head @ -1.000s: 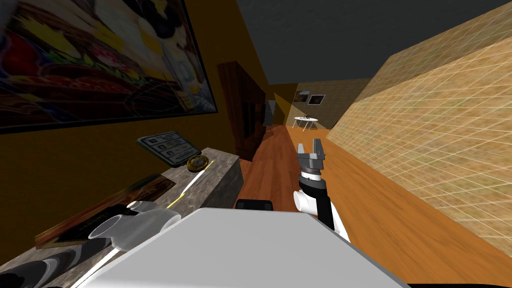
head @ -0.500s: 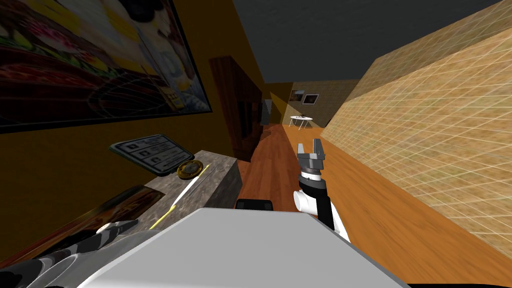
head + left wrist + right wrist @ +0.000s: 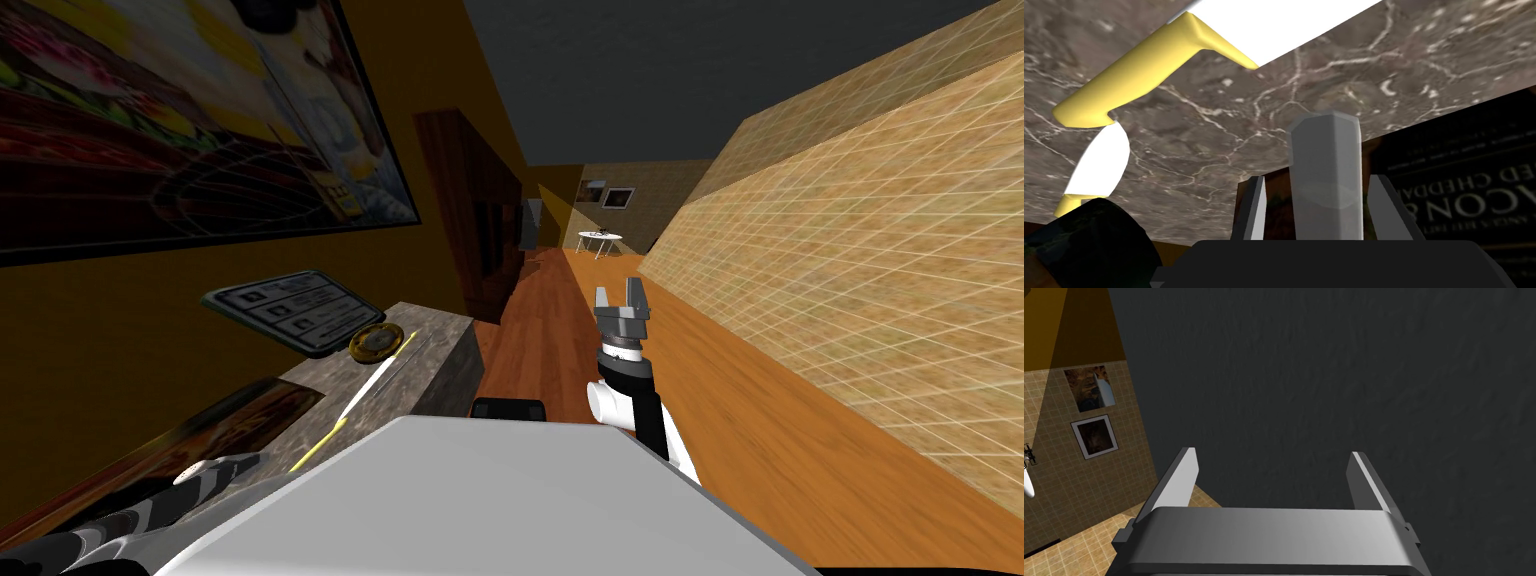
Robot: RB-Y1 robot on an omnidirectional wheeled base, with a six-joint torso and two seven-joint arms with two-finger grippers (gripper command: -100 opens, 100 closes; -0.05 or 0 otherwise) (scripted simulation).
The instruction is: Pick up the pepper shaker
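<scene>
The pepper shaker is a grey, faceted, upright column standing on the marbled counter. My left gripper has a finger on each side of it. The fingers are drawn in close, with a narrow gap on each side, wider on one than on the other. In the head view my left forearm lies low over the counter at the bottom left. My right gripper is raised over the wooden floor, open and holding nothing.
A yellow-and-white utensil lies on the counter beyond the shaker. Beside the shaker sit a dark lettered flat board and a dark round object. Farther along the counter are a dark plaque and a round gold item.
My left arm has sunk toward the bottom left corner of the head view; its white elbow no longer shows. The head camera has shifted slightly. The right arm has not moved.
</scene>
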